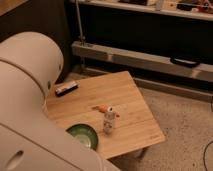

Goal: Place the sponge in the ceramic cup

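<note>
Camera view: pincer unseen, bottle [108,121] label illegible.

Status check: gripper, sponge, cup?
No gripper in view; arm fills the left foreground. Likely sponge is hidden behind arm. No ceramic cup seen. Nearer: green bowl, white bottle.

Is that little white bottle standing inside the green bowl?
No, the white bottle stands on the wooden table beside the green bowl, while only the robot's arm, not its gripper, is in view.

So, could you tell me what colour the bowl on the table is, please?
The bowl is green, seen in the camera view; the gripper is out of sight.
</note>
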Robot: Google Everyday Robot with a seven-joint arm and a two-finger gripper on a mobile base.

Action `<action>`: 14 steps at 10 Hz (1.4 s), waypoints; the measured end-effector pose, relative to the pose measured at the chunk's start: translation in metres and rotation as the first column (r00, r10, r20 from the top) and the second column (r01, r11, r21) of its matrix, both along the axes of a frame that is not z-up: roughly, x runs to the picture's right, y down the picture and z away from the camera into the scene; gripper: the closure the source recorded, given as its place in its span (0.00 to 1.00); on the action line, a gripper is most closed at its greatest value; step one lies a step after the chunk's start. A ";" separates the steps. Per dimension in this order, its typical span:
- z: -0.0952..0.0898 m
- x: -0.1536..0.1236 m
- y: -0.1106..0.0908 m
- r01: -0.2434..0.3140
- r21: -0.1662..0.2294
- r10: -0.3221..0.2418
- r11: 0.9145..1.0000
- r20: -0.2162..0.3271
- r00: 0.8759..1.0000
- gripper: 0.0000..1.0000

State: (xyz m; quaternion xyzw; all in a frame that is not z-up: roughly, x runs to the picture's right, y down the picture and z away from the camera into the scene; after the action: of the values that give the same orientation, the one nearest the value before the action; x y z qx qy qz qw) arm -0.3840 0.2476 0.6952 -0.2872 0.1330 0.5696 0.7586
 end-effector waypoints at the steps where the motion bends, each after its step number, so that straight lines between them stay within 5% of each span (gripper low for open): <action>1: -0.004 0.000 -0.005 -0.010 0.030 0.009 0.999 0.011 1.000 0.43; 6: -0.007 -0.017 -0.057 -0.005 0.070 0.005 0.998 0.005 1.000 0.43; 8: -0.004 -0.020 -0.060 0.000 0.062 0.001 0.998 -0.016 1.000 0.41; 11: -0.001 -0.015 -0.057 0.012 0.045 -0.009 0.999 -0.065 0.998 0.20; 14: 0.000 -0.013 -0.056 0.012 0.038 -0.009 0.999 -0.087 0.996 0.20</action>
State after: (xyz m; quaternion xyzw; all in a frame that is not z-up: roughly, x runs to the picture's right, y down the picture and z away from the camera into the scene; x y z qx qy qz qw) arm -0.3973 0.1915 0.6955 -0.2469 0.1566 0.5800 0.7604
